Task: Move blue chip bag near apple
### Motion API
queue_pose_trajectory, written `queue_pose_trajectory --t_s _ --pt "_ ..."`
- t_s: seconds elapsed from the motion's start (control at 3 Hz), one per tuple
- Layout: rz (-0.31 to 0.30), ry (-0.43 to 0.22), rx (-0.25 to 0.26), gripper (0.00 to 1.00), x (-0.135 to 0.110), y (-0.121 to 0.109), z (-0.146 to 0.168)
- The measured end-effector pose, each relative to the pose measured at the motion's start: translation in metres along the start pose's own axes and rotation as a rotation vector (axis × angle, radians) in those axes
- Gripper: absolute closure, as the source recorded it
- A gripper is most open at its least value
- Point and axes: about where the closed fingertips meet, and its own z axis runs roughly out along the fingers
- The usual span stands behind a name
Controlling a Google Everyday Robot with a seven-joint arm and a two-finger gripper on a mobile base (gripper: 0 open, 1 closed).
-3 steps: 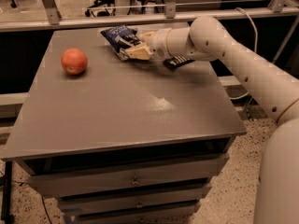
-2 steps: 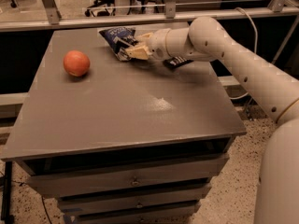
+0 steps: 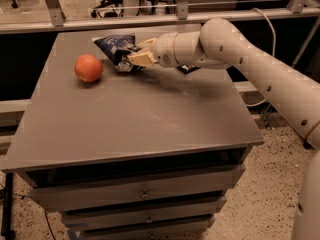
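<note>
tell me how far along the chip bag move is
Done: the gripper is shut on the right edge of the blue chip bag, at the far side of the table. In hand: the bag is just right of the apple, with a small gap between them. Left: release the bag there and pull the arm clear. I cannot tell whether the bag rests on the table or hangs just above it.

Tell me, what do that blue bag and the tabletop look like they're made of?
The blue chip bag, pinched by the gripper near the table's back edge, looks like thin plastic film: crinkled, with shiny folds. The tabletop looks like grey matte laminate or painted board: flat, dull, faintly scuffed; which, I cannot tell.
</note>
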Motion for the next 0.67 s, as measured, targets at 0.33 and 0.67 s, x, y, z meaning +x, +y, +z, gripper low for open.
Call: queue_pose_trajectory --t_s 0.33,0.67 --pt "0.01 -0.011 -0.025 1.0 -0.005 0.02 0.0" --pt "0.017 -0.012 -0.038 1.0 -0.007 0.031 -0.001"
